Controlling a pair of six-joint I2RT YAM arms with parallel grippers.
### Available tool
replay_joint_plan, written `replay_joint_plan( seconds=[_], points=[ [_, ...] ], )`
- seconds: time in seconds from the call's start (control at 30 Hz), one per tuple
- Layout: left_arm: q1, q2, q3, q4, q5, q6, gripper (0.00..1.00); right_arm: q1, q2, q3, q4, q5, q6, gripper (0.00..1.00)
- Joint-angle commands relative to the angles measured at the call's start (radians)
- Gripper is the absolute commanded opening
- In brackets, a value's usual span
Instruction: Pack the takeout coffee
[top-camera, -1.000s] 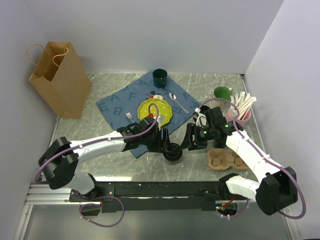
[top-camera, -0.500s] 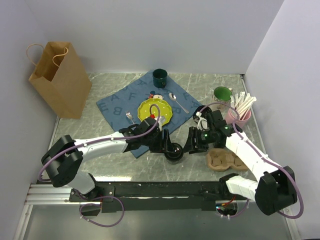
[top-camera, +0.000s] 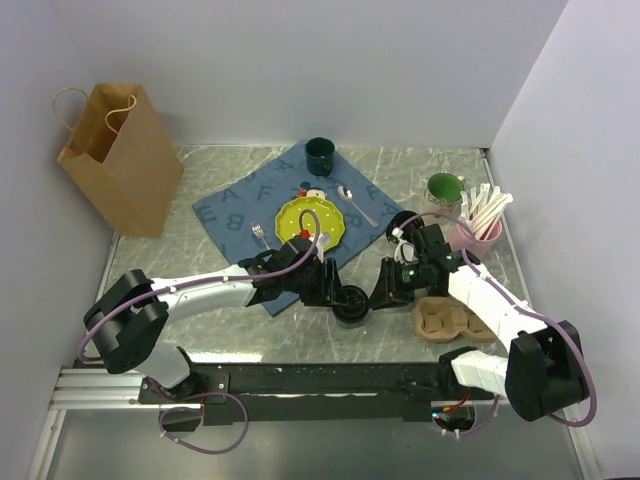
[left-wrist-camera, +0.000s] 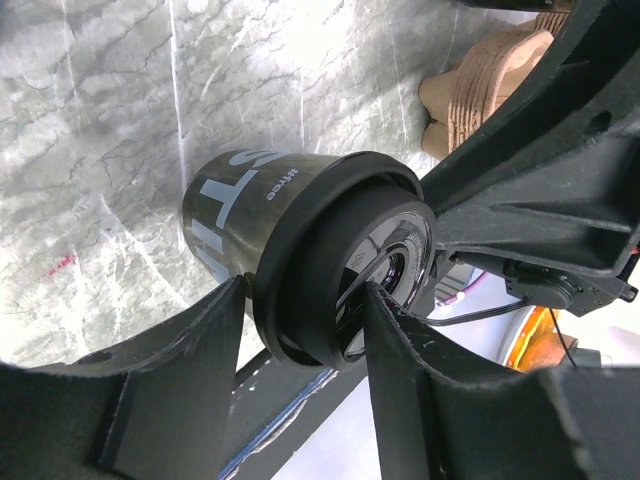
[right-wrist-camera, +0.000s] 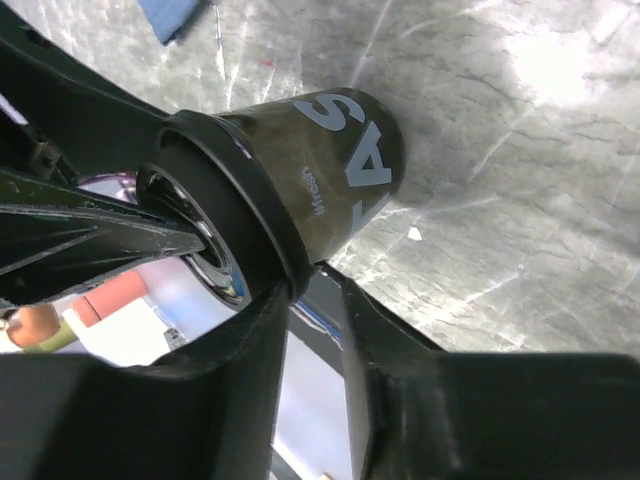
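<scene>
**Flanking one takeout coffee cup (top-camera: 349, 304): grip unconfirmed on either side**

Location of item: the cup is black with a black lid (left-wrist-camera: 340, 260) and white lettering. It sits toward the near middle of the table (top-camera: 200, 320), just off the near corner of the blue lettered cloth (top-camera: 250, 205). The brown pulp carrier (top-camera: 452, 320) lies to its right, and the two do not touch. The overhead view does not settle whether the cup rests on the marble or is raised off it.

Finding, left gripper (left-wrist-camera: 305, 290): it meets the cup from the left. Its wrist view looks at the cup obliquely from the side. The fingers (left-wrist-camera: 170, 380) stand partly apart with the lower rim of the lid in the gap. One tip is against the rim and the other crosses in front of the lid face. A firm hold cannot be confirmed.

Finding, right gripper (right-wrist-camera: 315, 300): it meets the cup from the right. Its jaws leave only a narrow gap, and the lid rim sits right at the tips. The lettered body lies beyond them. Whether they pinch the rim cannot be told.

Surroundings: a yellow-green plate (top-camera: 310, 220), a fork (top-camera: 257, 233) and a spoon (top-camera: 356, 206) lie on the cloth. A dark green mug (top-camera: 320, 155) stands at the cloth's far corner. A paper bag (top-camera: 115, 160) stands upright at the far left.
</scene>
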Motion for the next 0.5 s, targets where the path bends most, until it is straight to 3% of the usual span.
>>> replay_joint_plan(
  seconds=[0.0, 0.27, 0.47],
  points=[
    [-0.007, 0.049, -0.058, -0.085, -0.054, 0.009, 0.51, -0.015, 0.013, -0.044, 0.07, 0.061, -0.006, 0.27],
    [-0.005, 0.079, -0.078, -0.092, -0.065, 0.007, 0.48, -0.022, 0.022, -0.145, 0.148, 0.081, 0.038, 0.21],
    [-0.005, 0.102, -0.064, -0.109, -0.069, 0.021, 0.48, -0.022, -0.029, -0.049, 0.068, 0.069, 0.026, 0.23]
  ],
)
